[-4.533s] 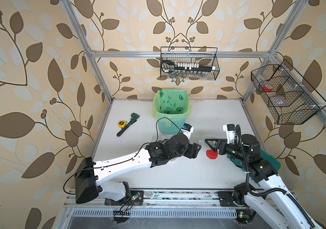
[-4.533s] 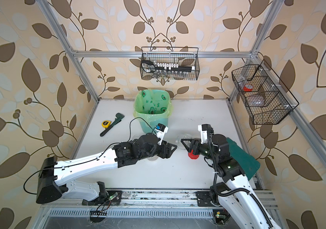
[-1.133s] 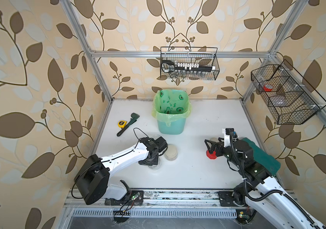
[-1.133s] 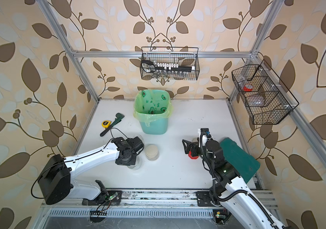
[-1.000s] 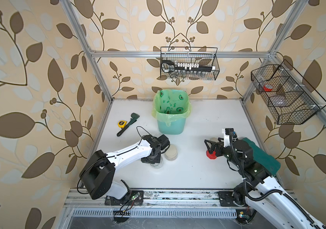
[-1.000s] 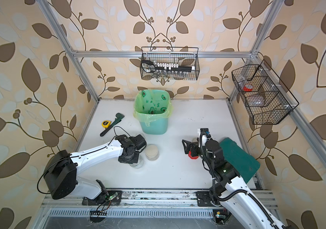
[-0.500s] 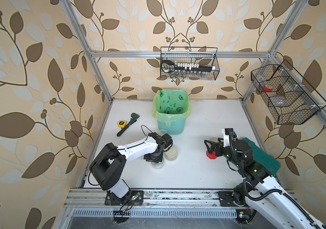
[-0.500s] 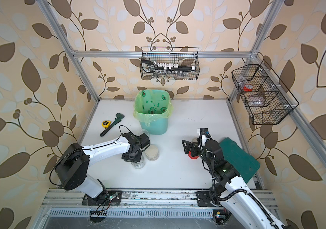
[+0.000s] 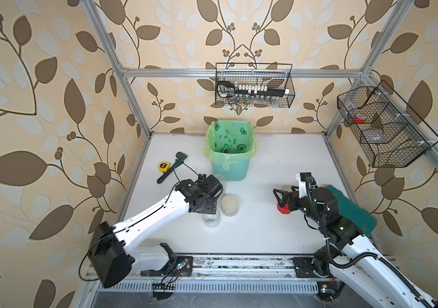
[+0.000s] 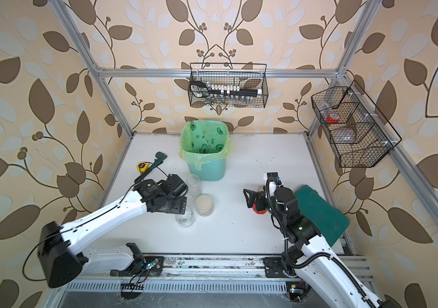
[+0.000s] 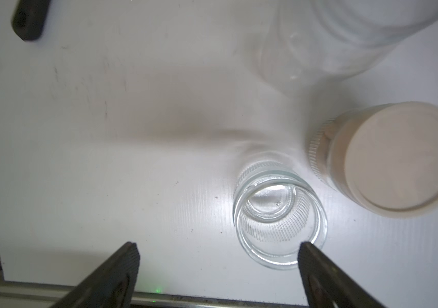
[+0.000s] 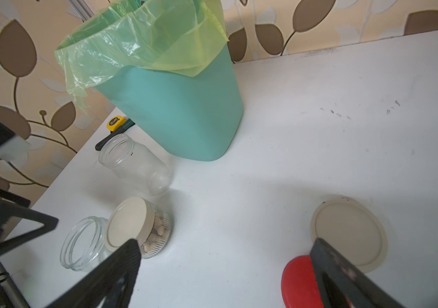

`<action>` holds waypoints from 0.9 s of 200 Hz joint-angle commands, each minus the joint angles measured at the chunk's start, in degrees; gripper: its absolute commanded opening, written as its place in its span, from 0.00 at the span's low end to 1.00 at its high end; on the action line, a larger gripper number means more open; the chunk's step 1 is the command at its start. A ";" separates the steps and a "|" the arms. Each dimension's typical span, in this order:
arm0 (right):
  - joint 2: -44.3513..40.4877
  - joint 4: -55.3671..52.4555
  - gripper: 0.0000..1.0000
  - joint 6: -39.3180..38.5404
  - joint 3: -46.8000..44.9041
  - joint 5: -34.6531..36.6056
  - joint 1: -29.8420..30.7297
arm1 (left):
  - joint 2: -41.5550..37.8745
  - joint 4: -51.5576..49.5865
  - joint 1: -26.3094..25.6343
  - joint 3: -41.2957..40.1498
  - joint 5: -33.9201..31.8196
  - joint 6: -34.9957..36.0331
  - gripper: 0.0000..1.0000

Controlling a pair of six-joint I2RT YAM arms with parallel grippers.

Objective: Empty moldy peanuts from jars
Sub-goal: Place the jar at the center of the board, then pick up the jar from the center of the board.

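Moldy peanuts (image 12: pixel 156 234) show plainly only in the right wrist view, as pale nuts behind the glass of the lidded squat jar (image 9: pixel 230 204). The top views give just its beige lid, and the left wrist view gives a tan sliver under the lid edge. That jar sits just below centre frame in both top views. Just beside it, lower-left, is the open squat jar (image 9: pixel 211 218), and the left wrist view looks straight down onto its bare glass bottom. Above the pair stands the tall jar (image 9: pixel 219 181), upright and open-topped with clear glass, near the front wall of the mint bin (image 9: pixel 230 170). Left gripper (image 11: pixel 217 248) has its jaws wide with nothing between them. One fingertip overlaps the open jar's rim in the wrist picture, but I can't tell if it touches. From above, the wrist hides those jaws. Right gripper (image 12: pixel 226 244) is also wide and empty, right of centre in the top views, by the red lid (image 9: pixel 283 209). A loose beige lid (image 12: pixel 348 236) lies flat next to the red one. It's clear from the right wrist and mostly covered by the fingers from above. At the edges, a tape measure (image 9: pixel 162 166) and a dark wrench (image 9: pixel 171 170) sit near the left table edge, and a dark green pad (image 9: pixel 351 210) is at the right edge under the right arm. Bare table (image 9: pixel 260 229) runs between jars and lids and along the near edge.
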 commanded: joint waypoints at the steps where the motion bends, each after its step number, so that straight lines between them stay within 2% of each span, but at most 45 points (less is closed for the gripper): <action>1: 1.62 -1.06 1.00 -2.10 2.19 -3.24 -0.10 | -11.58 6.66 0.62 -1.10 -8.49 1.53 0.99; 39: 5.41 -1.73 1.00 -3.99 3.58 -12.06 -0.10 | -30.72 34.87 0.64 -17.86 -11.41 6.39 0.99; 54: 9.06 -2.10 1.00 -4.62 5.05 -18.38 0.07 | -34.49 43.59 0.66 -24.19 -9.05 11.23 0.99; 68: 13.39 -3.12 1.00 -5.05 6.72 -20.54 1.65 | -35.52 44.96 0.64 -26.82 -7.21 14.82 0.99; 112: 26.14 -4.94 1.00 -4.64 13.87 -6.81 16.23 | -36.49 42.92 0.69 -30.29 -9.05 19.46 0.99; 150: 37.79 -6.44 1.00 -3.32 21.84 2.52 23.41 | -39.62 42.25 0.62 -32.36 -9.73 19.36 0.99; 180: 44.11 -5.37 1.00 -1.56 25.50 5.15 26.37 | -41.90 41.66 0.69 -33.36 -9.15 19.30 0.99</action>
